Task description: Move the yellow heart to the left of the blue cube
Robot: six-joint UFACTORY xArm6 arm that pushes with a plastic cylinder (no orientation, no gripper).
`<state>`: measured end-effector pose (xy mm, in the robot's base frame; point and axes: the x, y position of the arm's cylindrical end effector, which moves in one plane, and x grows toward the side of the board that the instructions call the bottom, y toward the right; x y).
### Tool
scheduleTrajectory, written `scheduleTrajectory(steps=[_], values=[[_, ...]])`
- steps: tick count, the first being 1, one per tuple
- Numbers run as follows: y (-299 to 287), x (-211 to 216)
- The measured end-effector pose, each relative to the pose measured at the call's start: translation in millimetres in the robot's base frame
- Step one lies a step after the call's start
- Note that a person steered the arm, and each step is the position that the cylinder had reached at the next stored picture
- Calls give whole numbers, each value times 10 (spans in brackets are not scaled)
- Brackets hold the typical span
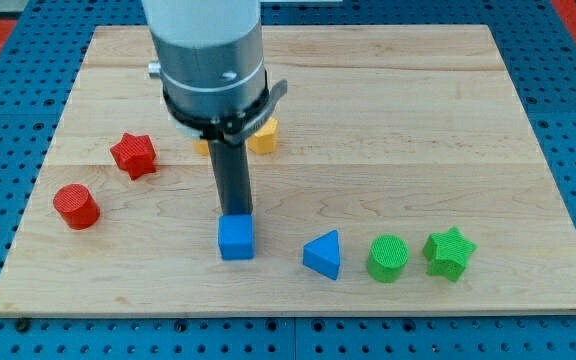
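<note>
The blue cube (236, 238) sits near the view's bottom, left of centre, on the wooden board (388, 120). My tip (234, 213) stands right at the cube's top edge, touching or nearly touching it. A yellow block (262, 136), only partly seen behind the arm's body, lies above the cube towards the view's top; its shape cannot be made out. Another bit of yellow shows at the arm's left side (201, 146).
A red star (134, 155) and a red cylinder (76, 206) lie at the view's left. A blue triangle (323, 254), a green cylinder (387, 258) and a green star (449, 252) stand in a row right of the cube.
</note>
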<state>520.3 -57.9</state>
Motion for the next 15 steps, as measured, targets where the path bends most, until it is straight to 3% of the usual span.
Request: scheduleTrajectory(steps=[3,5,7,8,9,12,15], values=[[4,79],[446,-677],[400,-1411],[134,-1456],[-387,-1416],[-831,-370],[-1008,-306]])
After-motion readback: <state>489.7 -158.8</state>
